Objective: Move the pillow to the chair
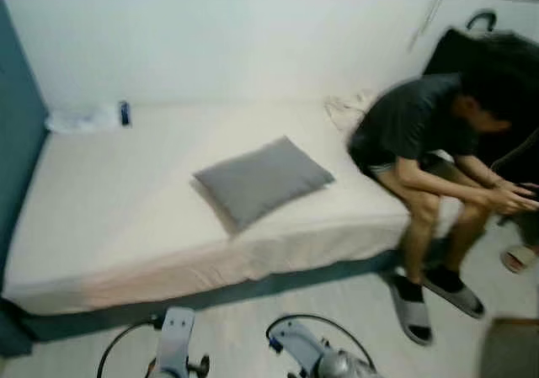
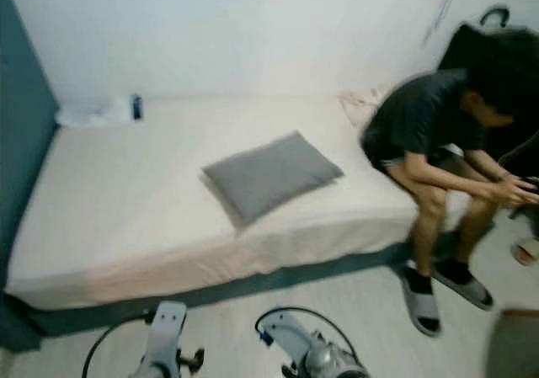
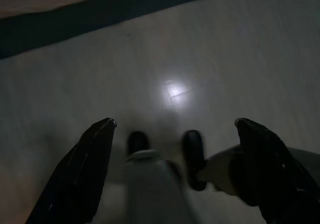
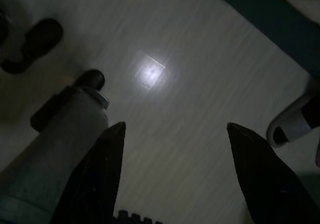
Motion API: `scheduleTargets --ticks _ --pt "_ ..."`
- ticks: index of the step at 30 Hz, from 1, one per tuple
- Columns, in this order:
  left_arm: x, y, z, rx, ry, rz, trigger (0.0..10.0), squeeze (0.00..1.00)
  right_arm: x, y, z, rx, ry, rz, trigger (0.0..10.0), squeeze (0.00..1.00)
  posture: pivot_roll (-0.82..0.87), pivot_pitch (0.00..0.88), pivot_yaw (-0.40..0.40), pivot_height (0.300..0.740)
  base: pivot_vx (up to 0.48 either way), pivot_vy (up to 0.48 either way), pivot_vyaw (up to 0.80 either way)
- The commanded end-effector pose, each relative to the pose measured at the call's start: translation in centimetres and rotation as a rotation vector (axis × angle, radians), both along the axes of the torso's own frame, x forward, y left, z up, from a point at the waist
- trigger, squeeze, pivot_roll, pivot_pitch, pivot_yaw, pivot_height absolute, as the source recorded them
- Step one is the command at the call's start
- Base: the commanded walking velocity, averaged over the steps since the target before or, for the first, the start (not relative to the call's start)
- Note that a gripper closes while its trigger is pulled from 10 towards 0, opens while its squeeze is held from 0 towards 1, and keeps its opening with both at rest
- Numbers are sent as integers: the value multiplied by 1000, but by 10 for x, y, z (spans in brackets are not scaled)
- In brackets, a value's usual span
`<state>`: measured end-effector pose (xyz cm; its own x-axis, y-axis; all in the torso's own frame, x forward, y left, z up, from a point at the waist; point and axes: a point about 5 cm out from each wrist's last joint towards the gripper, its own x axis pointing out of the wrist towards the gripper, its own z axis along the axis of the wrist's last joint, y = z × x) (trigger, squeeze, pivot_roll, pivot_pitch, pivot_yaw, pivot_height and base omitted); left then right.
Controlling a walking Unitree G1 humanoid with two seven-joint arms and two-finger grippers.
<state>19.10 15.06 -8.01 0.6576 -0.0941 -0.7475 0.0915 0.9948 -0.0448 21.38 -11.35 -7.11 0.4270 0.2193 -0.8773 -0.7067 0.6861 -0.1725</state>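
Left end effector (image 3: 172, 126) spread wide, nothing held, pointed down at the pale floor (image 3: 210, 49) beside the dark bed base. Right end effector (image 4: 172, 129) likewise wide apart and empty, hanging over the floor near a grey slipper (image 4: 295, 126). Both arms low at the body, well apart from the bed (image 1: 109, 226). Grey pillow (image 1: 263, 180) lying flat near the middle of the mattress, a little toward its front edge, untouched. Person (image 1: 429, 142) seated on the bed's right end, bent forward, near the pillow but not touching it; feet on the floor in the likely walking lane. Probable trouble: clipping the person's legs or slippers while closing in, a long reach over the mattress edge tipping balance forward, or thin fingers pinching only loose fabric so the pillow sags and slips. No chair clearly made out, so the drop-off heading uncertain. Blur hinting at camera motion, hence shaky aim.
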Motion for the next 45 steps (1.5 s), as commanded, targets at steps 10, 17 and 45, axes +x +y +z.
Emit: scheduleTargets --ticks 10,17,45 --pt "-2 -2 -1 -16 7 -34 10000 0 -3 -2 -2 2 20 -17 10000 0 95 31 -153 740 0 -48 0" --pt "-2 -2 -1 -7 8 -19 10000 0 -3 -2 -2 -2 18 -13 10000 0 89 21 -158 740 0 -410 0" --pt "-6 -4 -3 -47 19 17 10000 0 -5 -6 -3 -18 24 -7 10000 0 93 16 -159 740 0 0 568"
